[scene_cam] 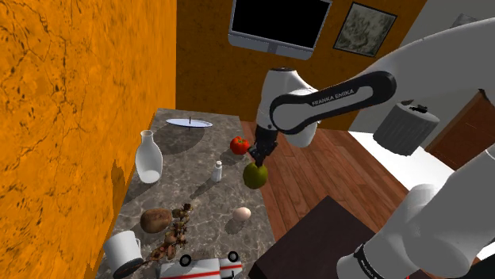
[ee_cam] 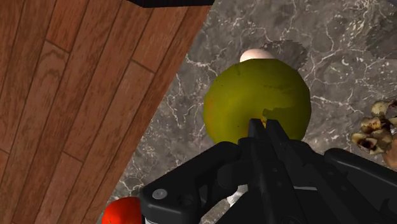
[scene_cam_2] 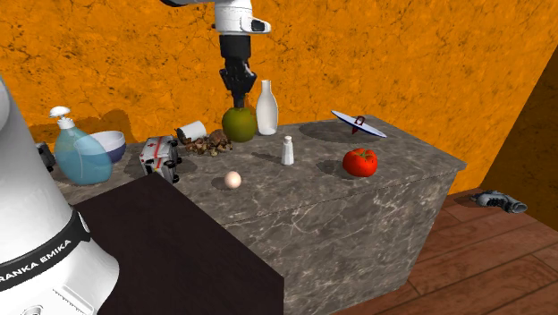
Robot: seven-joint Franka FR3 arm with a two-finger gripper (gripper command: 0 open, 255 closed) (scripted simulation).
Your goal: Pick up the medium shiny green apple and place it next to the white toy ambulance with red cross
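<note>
Black fingers of the claw (ee_cam: 266,122) pinch together on the top of the green apple (ee_cam: 254,95), clenched on it. The apple is yellowish green and glossy. It hangs from the claw (scene_cam_2: 237,97) clear of the dark marbled surface (scene_cam_2: 376,206), well above it in the second exterior view.

In the wrist view a pale egg (ee_cam: 251,56) peeps out from behind the apple, lying on the surface beyond it, with the apple's shadow beside it. In the shoulder view the apple (scene_cam: 254,176) sits over the surface's edge that borders the wooden floor, between the tomato (scene_cam: 239,145) and the egg (scene_cam: 243,212).

The white toy ambulance (scene_cam: 198,269) lies at the end of the surface nearest the stand, apparently tipped so that its wheels show. It is well apart from the apple (scene_cam_2: 239,125). Near the ambulance (scene_cam_2: 161,157) lie a brown knobbly cluster (scene_cam_2: 213,141) and a white mug (scene_cam_2: 190,132) on its side.

A small white shaker (scene_cam_2: 287,150) stands near the middle of the surface. A tall white bottle (scene_cam_2: 266,107) stands upright along the edge by the orange wall. A flat white disc (scene_cam_2: 358,123) rests towards the far end, with the tomato (scene_cam_2: 360,162) in front of it near the floor-side edge.
</note>
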